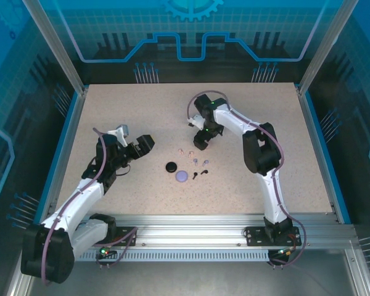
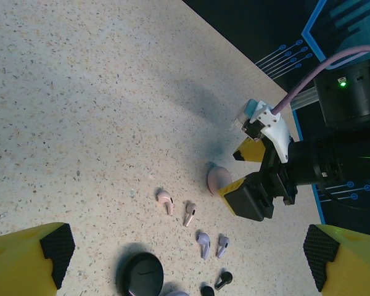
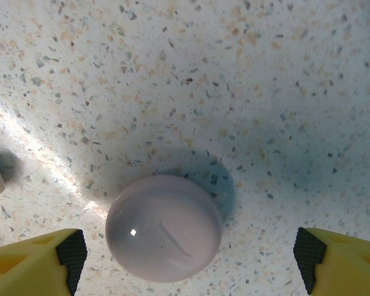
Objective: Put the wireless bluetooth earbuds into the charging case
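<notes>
Your table [image 1: 111,111] is a speckled beige slab inside a blue-lit enclosure, and both arms reach in from 6 o'clock. The left gripper [image 1: 142,147] hangs wide open at 9 o'clock of the cluster of parts, well apart from it. The right gripper [image 1: 202,139] is the nearer one, at 1 o'clock of the cluster. In its wrist view its fingers [image 3: 43,262] stand wide on either side of the pink case [image 3: 163,227] without touching it. The case lies straight below, a little nearer the 9 o'clock finger, and looks closed to me. The black case [image 1: 171,166] and lavender case [image 1: 183,176] sit close together at 7 o'clock of that gripper. Between them and it lie the pink earbuds [image 2: 165,201], just beside the pink case, with stems running roughly toward 6 o'clock in the left wrist view. The lavender earbuds [image 2: 203,244] and black earbuds [image 2: 224,280] trail off toward 5 o'clock.
</notes>
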Action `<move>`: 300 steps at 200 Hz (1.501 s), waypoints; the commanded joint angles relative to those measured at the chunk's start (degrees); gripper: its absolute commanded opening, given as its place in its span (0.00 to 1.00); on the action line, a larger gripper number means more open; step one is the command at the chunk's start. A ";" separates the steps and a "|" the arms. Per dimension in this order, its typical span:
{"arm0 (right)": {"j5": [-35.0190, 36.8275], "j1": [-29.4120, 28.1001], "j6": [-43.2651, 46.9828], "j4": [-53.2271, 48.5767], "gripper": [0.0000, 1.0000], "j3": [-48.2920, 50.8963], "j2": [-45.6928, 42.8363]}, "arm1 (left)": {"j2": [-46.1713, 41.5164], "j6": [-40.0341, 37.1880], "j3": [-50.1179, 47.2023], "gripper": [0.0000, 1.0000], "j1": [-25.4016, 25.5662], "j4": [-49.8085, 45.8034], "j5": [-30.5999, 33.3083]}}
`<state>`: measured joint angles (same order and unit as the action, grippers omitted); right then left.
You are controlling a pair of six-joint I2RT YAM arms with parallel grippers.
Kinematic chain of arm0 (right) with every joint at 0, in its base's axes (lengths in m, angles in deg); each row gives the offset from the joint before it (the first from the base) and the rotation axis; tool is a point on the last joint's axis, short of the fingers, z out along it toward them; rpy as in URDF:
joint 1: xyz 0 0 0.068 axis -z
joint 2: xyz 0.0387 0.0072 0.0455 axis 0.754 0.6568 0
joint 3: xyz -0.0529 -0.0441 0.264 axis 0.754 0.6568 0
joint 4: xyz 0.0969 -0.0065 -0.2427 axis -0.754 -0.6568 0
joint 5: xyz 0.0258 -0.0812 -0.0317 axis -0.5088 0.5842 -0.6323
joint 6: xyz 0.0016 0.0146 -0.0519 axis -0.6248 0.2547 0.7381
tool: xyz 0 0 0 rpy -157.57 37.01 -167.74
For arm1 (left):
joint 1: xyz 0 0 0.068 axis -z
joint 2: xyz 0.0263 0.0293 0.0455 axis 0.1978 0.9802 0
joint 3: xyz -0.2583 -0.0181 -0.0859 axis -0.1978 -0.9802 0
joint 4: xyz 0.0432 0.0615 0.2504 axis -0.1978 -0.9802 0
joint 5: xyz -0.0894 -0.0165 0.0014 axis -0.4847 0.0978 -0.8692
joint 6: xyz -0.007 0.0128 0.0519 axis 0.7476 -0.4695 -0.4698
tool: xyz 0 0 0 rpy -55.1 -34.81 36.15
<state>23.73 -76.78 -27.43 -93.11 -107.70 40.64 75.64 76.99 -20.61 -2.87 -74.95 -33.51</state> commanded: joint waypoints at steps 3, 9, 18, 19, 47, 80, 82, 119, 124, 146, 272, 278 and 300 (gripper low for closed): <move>-0.98 -0.73 5.65 -1.93 0.91 -1.27 1.98 | 0.32 -1.24 1.75 0.99 0.52 -1.14 -0.03; -1.56 -0.74 6.06 -1.94 0.91 -1.27 2.14 | 0.36 -1.32 1.71 0.99 0.52 -1.06 0.09; -2.00 -0.73 6.28 -2.01 0.92 -1.48 2.47 | 0.34 -1.28 1.71 0.99 0.52 -1.20 0.10; -2.09 -0.75 6.38 -2.17 0.92 -1.68 2.59 | 0.37 -1.31 1.71 0.99 0.52 -1.20 0.11; -2.66 -1.23 7.23 -2.60 0.93 -2.50 4.43 | 0.40 -1.45 1.82 0.99 0.52 -1.30 0.10; -2.22 -2.12 7.92 -3.40 0.92 -3.30 5.95 | 0.49 -1.59 1.89 0.99 0.52 -1.47 0.11; -2.27 -2.13 7.93 -3.49 0.92 -3.32 6.05 | 0.53 -1.59 1.88 0.99 0.50 -1.49 0.17; -2.61 -2.39 8.18 -4.36 0.86 -3.10 5.96 | 0.57 -1.76 1.80 0.99 0.52 -1.65 0.14; -2.75 -2.35 8.12 -4.39 0.85 -2.96 5.78 | 0.57 -1.77 1.79 0.99 0.52 -1.62 0.19; -3.21 -2.36 8.03 -4.24 0.81 -1.53 4.23 | 0.57 -1.75 1.55 0.99 0.52 -1.60 0.27; -2.78 -2.71 6.61 -0.89 0.73 4.26 -1.21 | 0.57 -1.47 1.00 0.99 0.60 -1.13 0.17; -2.58 -2.74 6.46 -0.65 0.72 4.18 -1.00 | 0.57 -1.50 1.00 0.99 0.61 -1.21 0.13; -2.22 -2.73 5.52 -0.57 0.72 3.12 0.09 | 0.50 -1.42 1.00 0.99 0.60 -1.20 0.19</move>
<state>22.03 -78.48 -20.48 -93.51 -104.16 41.32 76.08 76.62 -20.53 -2.87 -75.74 -33.49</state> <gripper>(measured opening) 0.719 0.988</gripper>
